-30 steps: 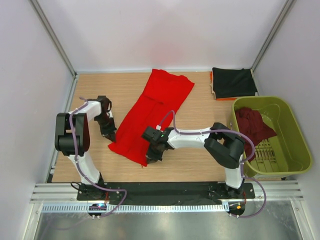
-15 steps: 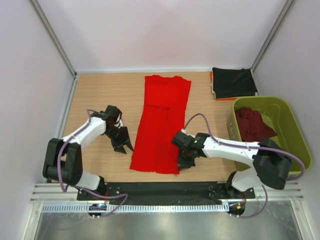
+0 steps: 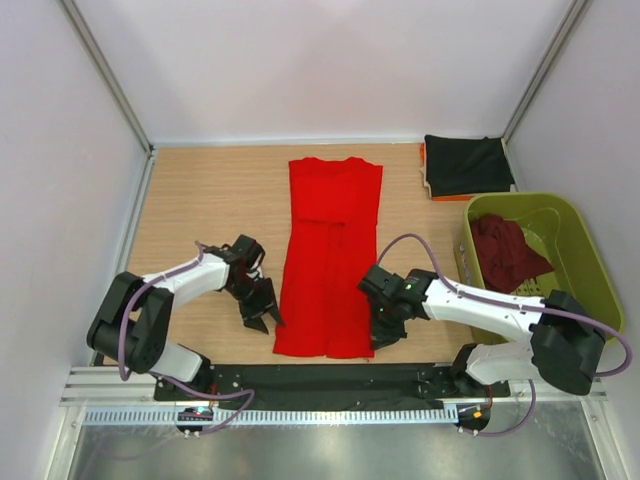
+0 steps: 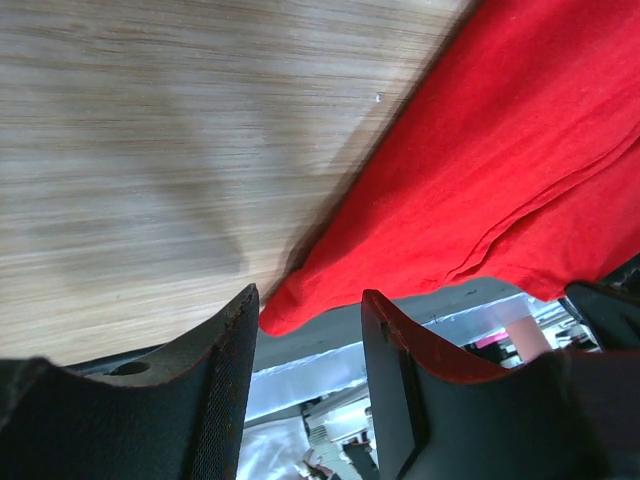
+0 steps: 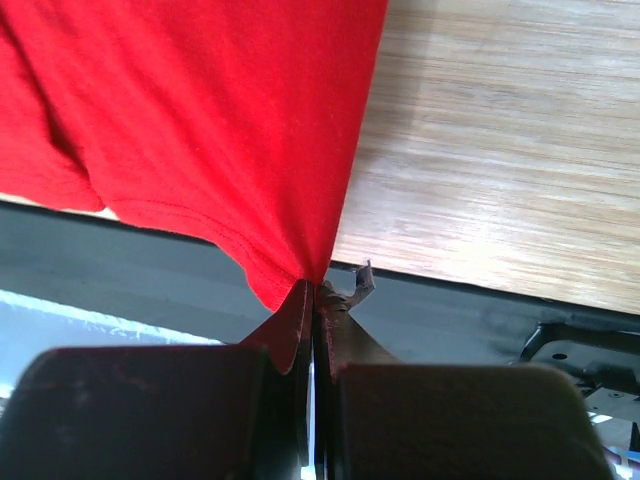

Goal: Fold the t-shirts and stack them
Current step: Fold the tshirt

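The bright red t-shirt (image 3: 330, 250) lies as a long folded strip down the middle of the table, its near hem at the front edge. My right gripper (image 3: 378, 338) is shut on the shirt's near right corner (image 5: 300, 262). My left gripper (image 3: 265, 318) is open and empty just left of the near left corner (image 4: 290, 305), which lies in front of the gap between its fingers. A folded black t-shirt (image 3: 466, 165) lies at the back right. The dark maroon t-shirt (image 3: 505, 250) is crumpled in the basket.
The olive-green basket (image 3: 590, 290) stands at the right. A black strip and metal rail (image 3: 330, 385) run along the table's front edge, just beyond the shirt's hem. Bare wood lies left and right of the red shirt.
The red shirt has swung from diagonal to straight and slid toward the front edge, pulled by my right gripper. My left gripper moved right and forward alongside its near left corner.
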You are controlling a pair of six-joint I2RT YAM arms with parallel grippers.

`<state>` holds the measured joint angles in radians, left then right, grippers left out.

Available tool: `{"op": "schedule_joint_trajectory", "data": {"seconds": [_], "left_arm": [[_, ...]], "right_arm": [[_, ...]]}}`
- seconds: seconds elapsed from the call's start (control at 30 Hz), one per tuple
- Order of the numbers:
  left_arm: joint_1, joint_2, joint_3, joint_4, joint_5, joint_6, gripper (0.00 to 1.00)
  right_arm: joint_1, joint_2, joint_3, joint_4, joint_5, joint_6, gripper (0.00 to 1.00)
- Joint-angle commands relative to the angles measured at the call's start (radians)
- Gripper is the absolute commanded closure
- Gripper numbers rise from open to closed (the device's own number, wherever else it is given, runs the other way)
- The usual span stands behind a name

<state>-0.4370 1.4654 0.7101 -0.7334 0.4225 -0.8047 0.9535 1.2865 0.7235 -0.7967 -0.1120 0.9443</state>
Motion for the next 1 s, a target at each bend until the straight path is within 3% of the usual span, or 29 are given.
{"op": "schedule_joint_trajectory", "data": {"seconds": [0.0,0.67,0.87,0.97], "left_arm": [[-0.012,-0.010,-0.021,0.062,0.049,-0.059,0.53],[-0.083,-0.149,-0.184,0.083,0.018,-0.172,0.66],[-0.091,-0.163,-0.204,0.103,0.050,-0.197,0.79],[-0.101,-0.187,-0.198,0.135,0.084,-0.220,1.00]], "right_arm": [[0.001,-0.049,0.001,-0.024,-0.022,-0.003,0.99],[0.002,-0.115,-0.033,-0.030,-0.032,0.053,0.99],[0.002,-0.133,-0.044,-0.032,-0.031,0.063,0.99],[0.001,-0.145,-0.044,-0.041,-0.029,0.070,0.99]]}}
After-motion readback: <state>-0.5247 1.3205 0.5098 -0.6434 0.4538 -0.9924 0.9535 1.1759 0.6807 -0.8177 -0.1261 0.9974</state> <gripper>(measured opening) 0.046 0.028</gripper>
